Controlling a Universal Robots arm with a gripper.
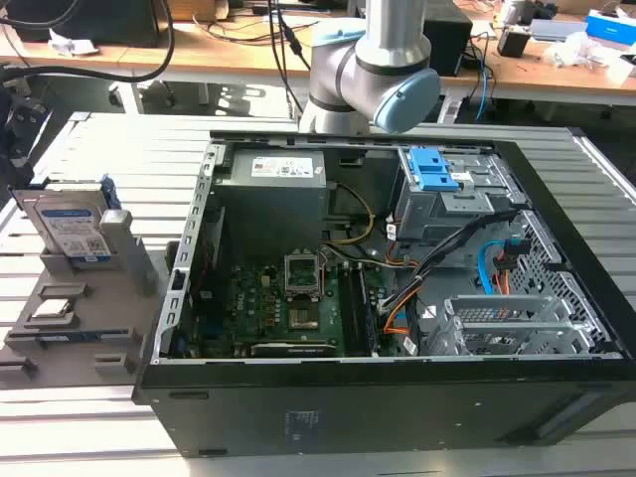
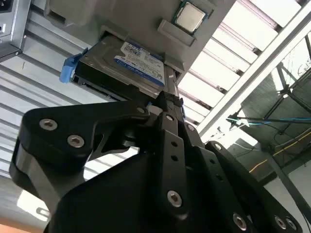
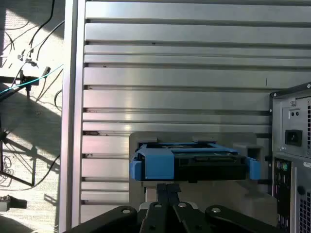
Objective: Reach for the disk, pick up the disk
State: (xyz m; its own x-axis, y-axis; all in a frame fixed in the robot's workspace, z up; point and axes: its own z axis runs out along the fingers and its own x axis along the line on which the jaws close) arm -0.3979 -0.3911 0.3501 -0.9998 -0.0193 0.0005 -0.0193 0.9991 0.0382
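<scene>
Nearby, disk (image 2: 138,63) stands in grey holder (image 2: 121,14), chip (image 2: 190,15) alongside, gripper (image 2: 167,100) close

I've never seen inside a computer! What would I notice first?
First, the open computer case full of wires and boards, middle of the exterior view. Then the blue-framed disk standing in a grey holder at the exterior view's left, with the gripper close by it in the first wrist view.
</scene>
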